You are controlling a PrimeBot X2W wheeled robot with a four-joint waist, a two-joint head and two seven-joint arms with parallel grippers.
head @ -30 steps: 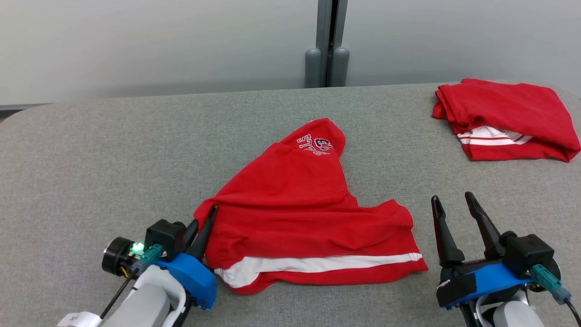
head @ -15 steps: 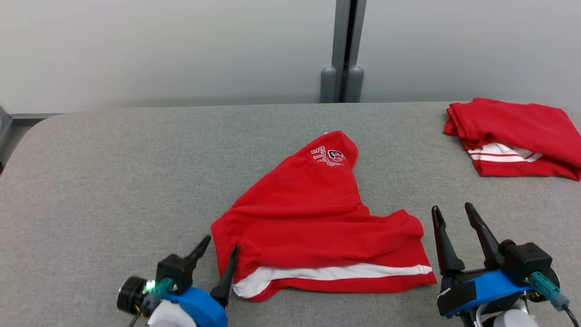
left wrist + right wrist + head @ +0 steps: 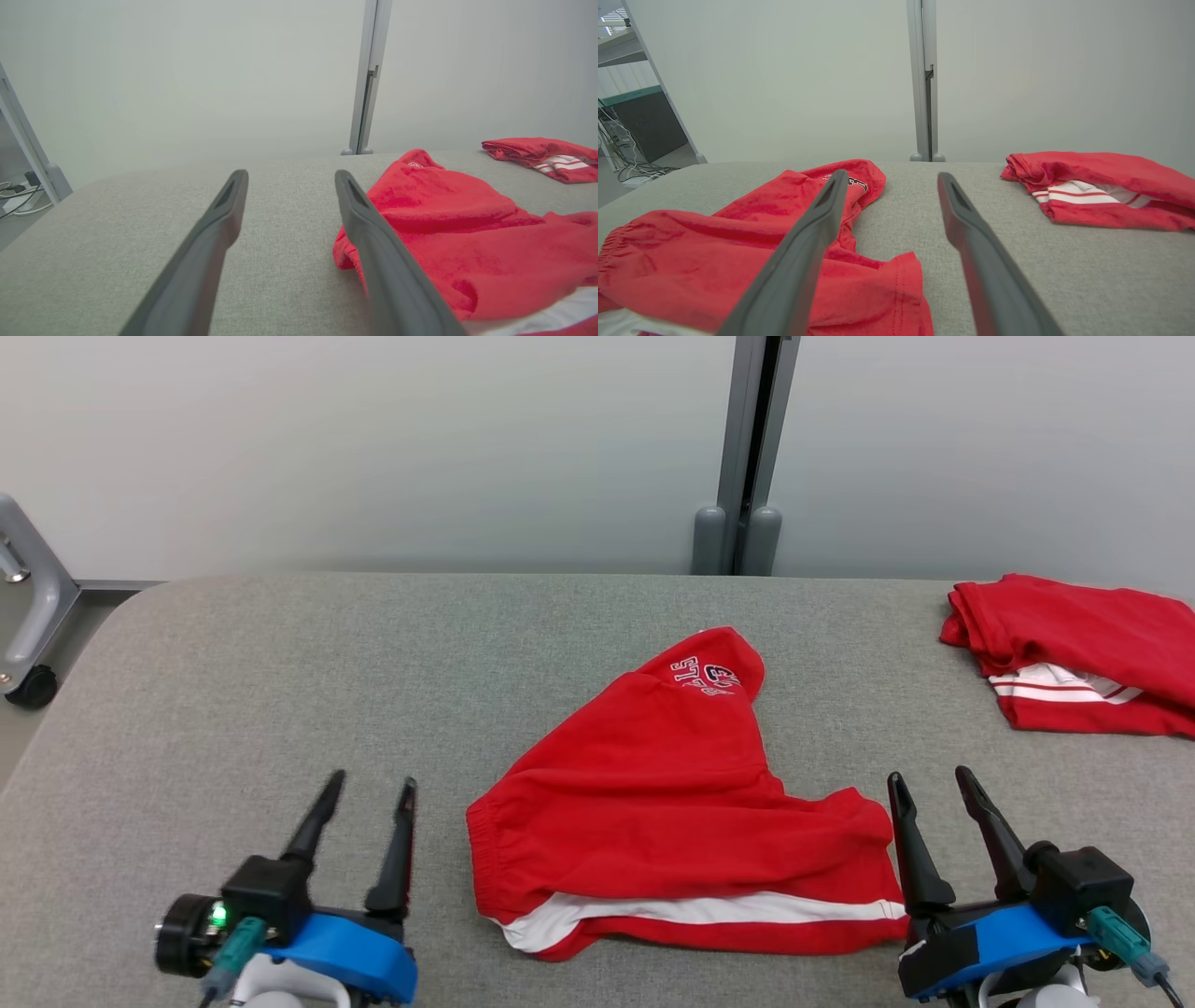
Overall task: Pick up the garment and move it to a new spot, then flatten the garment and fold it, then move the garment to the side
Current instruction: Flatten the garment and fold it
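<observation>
The garment [image 3: 667, 803] is a pair of red shorts with a white stripe and a printed logo, lying rumpled on the grey table [image 3: 280, 672] at the middle front. In the left wrist view the garment [image 3: 458, 233] lies just right of my fingers; in the right wrist view the garment [image 3: 738, 252] lies to the left. My left gripper [image 3: 372, 782] stands open left of the waistband, apart from the cloth. On the garment's right, my right gripper [image 3: 930, 778] is open beside the leg hem with nothing between its fingers.
A second red garment [image 3: 1074, 649] with white stripes lies folded at the table's far right. A grey post [image 3: 742, 457] stands behind the table against the pale wall. A wheeled grey frame [image 3: 28, 607] is off the table's left end.
My left gripper has opened, let go of the garment's waistband and drawn away to the left. The head camera has shifted, so the whole scene sits further right and lower.
</observation>
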